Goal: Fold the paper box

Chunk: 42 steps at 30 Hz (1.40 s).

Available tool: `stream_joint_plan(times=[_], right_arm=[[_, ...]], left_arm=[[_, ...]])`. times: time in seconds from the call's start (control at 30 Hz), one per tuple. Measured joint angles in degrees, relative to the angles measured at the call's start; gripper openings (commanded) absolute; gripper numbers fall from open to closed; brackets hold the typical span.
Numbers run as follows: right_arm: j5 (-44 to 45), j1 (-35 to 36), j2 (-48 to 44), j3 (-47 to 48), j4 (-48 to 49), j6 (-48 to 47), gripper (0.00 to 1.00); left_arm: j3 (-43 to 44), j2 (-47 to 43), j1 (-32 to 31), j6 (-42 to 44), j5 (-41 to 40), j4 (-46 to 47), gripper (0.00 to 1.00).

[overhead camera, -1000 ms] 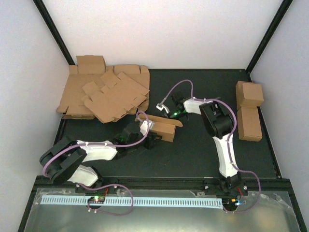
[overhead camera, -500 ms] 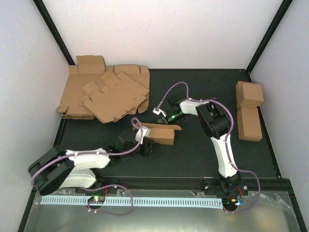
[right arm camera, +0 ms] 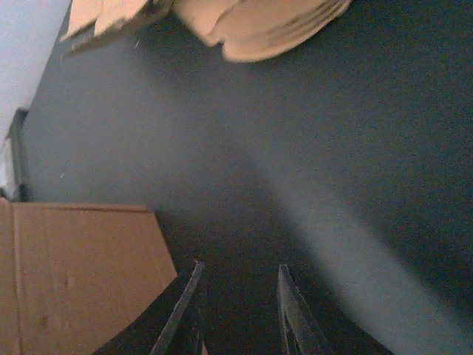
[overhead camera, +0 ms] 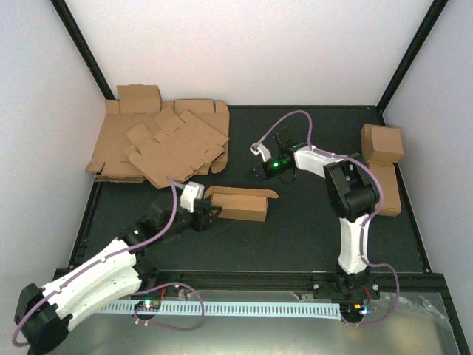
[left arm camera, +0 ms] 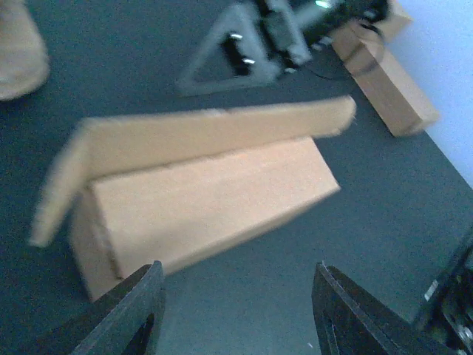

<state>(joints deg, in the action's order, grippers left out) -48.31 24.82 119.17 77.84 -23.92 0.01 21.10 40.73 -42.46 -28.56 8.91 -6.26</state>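
We see the box point(overhead camera: 238, 203), top ajar, lying just ahead of the left gripper point(left arm camera: 236, 275), its jaws wide and empty (right gripper point(right arm camera: 241, 270) narrowly parted, also empty).

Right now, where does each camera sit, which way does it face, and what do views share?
Top external: above and behind, looking down at the table; both arms show.
Left wrist: on the left arm, facing the box; left gripper at bottom.
Right wrist: on the right arm, facing table and stack; right gripper at bottom.
Shared: top and left wrist both show the box.
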Motion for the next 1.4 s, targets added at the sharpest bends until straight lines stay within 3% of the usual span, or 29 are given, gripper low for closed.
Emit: stream_joint_plan(times=[0.2, 0.33, 0.47, 0.97, 1.2, 1.4], right_arm=[[7.56, -1.66, -8.48, -3.13, 2.78, 3.78, 0.32], [10.84, -1.60, -12.83, -6.21, 3.87, 5.27, 0.35], [14.60, -1.55, -17.49, -11.89, 5.38, 7.17, 0.37], [27.98, -1.55, -43.91, -34.18, 9.97, 12.83, 0.53], [34.60, -1.55, -55.80, -37.55, 7.91, 14.03, 0.58], [34.56, -1.55, -64.74, -38.88, 4.79, 16.74, 0.57]], left_arm=[[9.86, 1.36, 9.11, 4.24, 0.48, -11.63, 0.59], [14.53, 5.44, 12.37, 6.95, 0.83, -15.04, 0.68], [16.06, 9.16, 13.70, 9.38, 0.09, -17.00, 0.70], [22.16, 22.95, 13.94, 15.02, -0.46, -19.78, 0.52], [23.15, 25.24, 13.99, 15.89, -0.50, -21.18, 0.39], [24.98, 26.58, 13.99, 15.98, -0.44, -23.50, 0.26]])
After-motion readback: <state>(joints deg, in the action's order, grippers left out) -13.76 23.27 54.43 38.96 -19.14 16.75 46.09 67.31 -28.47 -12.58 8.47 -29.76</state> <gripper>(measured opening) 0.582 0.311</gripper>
